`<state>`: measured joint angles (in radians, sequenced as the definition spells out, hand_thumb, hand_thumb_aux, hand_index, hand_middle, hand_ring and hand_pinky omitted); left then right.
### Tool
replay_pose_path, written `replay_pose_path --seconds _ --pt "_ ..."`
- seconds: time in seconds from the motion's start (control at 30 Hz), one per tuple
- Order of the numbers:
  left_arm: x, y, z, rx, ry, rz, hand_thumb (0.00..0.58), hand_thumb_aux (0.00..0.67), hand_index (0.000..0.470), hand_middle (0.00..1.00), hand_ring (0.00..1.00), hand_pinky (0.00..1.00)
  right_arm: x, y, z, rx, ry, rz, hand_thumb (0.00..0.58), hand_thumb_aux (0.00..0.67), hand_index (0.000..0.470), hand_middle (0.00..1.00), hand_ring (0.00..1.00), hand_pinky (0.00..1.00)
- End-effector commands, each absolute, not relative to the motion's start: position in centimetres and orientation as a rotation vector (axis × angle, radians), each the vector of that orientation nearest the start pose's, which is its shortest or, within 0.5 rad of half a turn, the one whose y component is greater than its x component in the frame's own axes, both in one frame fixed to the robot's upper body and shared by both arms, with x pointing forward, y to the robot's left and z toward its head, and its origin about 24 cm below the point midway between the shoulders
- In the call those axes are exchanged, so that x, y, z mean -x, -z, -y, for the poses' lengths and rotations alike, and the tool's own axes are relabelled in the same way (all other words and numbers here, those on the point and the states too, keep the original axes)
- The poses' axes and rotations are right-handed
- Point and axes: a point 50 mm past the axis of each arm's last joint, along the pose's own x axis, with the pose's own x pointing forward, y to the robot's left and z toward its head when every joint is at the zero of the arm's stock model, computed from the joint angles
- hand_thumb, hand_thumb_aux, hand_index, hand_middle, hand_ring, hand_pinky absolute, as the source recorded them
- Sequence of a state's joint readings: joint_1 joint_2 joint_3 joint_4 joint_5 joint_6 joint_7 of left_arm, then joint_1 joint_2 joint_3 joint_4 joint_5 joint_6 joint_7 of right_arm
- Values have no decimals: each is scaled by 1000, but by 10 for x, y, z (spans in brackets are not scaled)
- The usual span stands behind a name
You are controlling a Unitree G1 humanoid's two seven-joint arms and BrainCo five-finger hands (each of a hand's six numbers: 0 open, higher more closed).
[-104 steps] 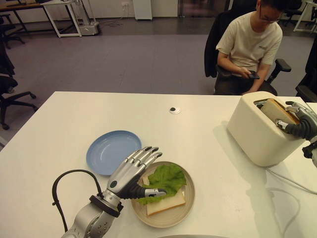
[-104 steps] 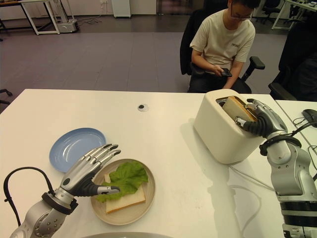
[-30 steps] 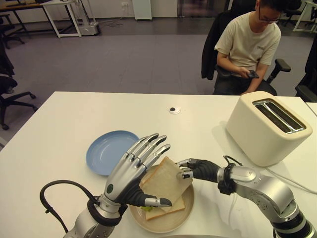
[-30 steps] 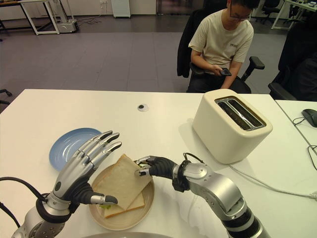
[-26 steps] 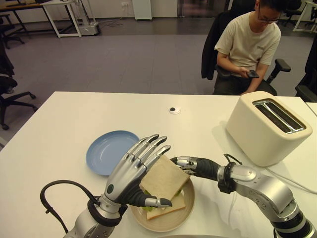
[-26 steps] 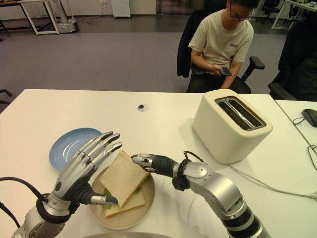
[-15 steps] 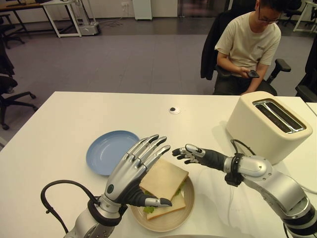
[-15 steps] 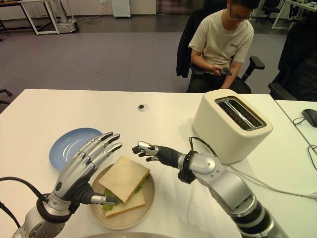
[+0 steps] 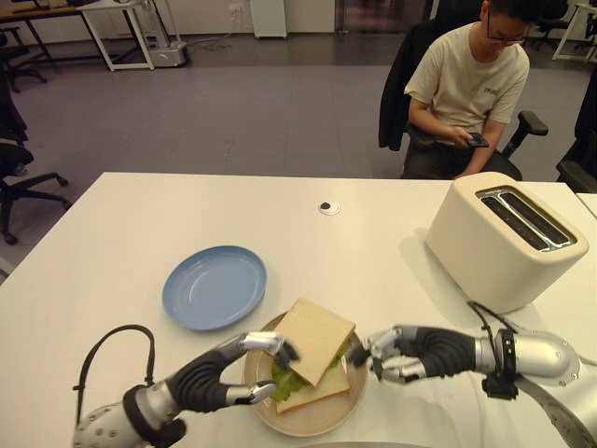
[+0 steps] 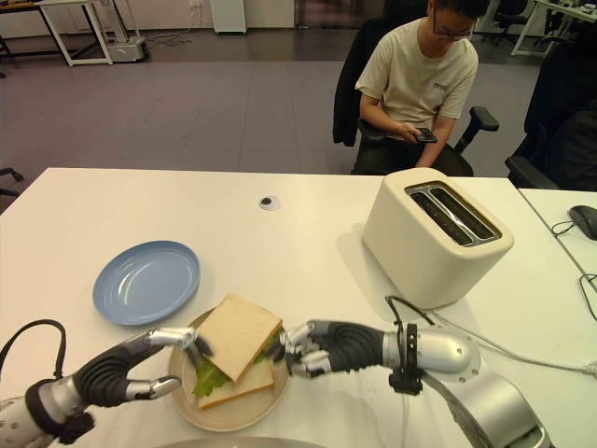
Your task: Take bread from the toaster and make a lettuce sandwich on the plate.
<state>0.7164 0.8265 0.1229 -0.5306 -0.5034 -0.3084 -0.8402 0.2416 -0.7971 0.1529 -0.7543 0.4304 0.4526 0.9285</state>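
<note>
Sandwich lies on the round tan plate: the squarish top slice sits skewed, one corner pointing away from the robot, over a bottom slice running left to right, with crinkled green lettuce protruding at the left. Left hand is at the plate's left rim, fingers loosely bent with a gap to the thumb, gripping nothing. Right hand is at the right rim, fingers curled together, holding nothing; the smooth cream toaster stands well apart.
</note>
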Motion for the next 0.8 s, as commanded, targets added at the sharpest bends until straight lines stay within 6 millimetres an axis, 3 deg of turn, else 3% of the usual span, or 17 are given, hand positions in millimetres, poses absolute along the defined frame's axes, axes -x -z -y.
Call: replay_pose_path --seconds 0.03,0.1,0.17,0.23,0.4,0.57,0.67,0.8 --pt "-93 -100 -260 -314 1235 -391 580 670 470 1000 1000 1000 -114 -85 139 235 -1567 -426 580 670 470 1000 1000 1000" --pt "-95 -101 -278 -340 1233 -480 580 670 470 1000 1000 1000 -108 -76 136 239 -1599 -454 580 670 470 1000 1000 1000" --pt "-92 -89 -292 -409 1224 -595 580 670 470 1000 1000 1000 -106 -66 131 257 -1609 -485 580 670 470 1000 1000 1000" --pt "-86 -77 -291 -465 1250 -660 580 670 470 1000 1000 1000 -105 -58 127 287 -1605 -507 580 670 470 1000 1000 1000" --pt "-95 -44 -265 -589 1231 -603 580 670 470 1000 1000 1000 -128 -39 113 371 -1437 -500 580 670 470 1000 1000 1000" --pt "-119 -21 -234 -637 1161 -530 580 670 470 1000 1000 1000 -130 -31 102 378 -1411 -512 580 670 470 1000 1000 1000" --pt "-133 -19 -206 -591 1136 -437 580 670 470 1000 1000 1000 -137 -26 105 386 -1328 -528 580 670 470 1000 1000 1000" --pt "-150 -14 -188 -581 1069 -380 580 670 470 1000 1000 1000 -156 -26 119 388 -1151 -515 580 670 470 1000 1000 1000"
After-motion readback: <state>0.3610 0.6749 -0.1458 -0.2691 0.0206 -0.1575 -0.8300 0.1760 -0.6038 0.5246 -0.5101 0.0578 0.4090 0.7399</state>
